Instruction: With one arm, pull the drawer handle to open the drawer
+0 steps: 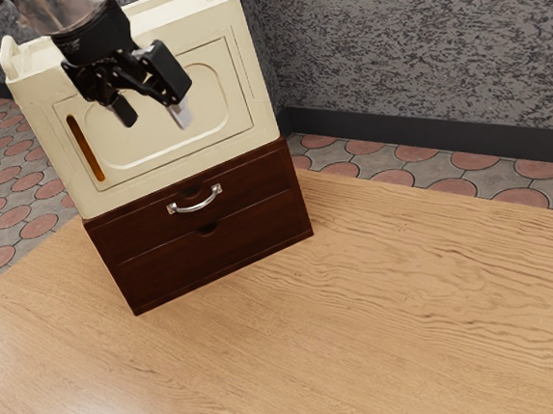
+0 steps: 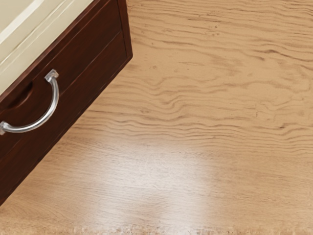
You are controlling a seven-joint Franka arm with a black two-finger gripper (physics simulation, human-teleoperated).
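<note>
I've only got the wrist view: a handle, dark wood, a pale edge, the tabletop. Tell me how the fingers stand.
Observer: The gripper is open, its fingers apart with nothing between them.

Operator: Good. Now say where it is.

Observer: In the exterior view it hangs in front of the pale box, higher in the picture than the metal handle and clear of it.

Operator: Describe the face of that box, the part I can't see.

Observer: It has a narrow orange-brown strip, slightly tilted, towards the exterior view's left.
</note>
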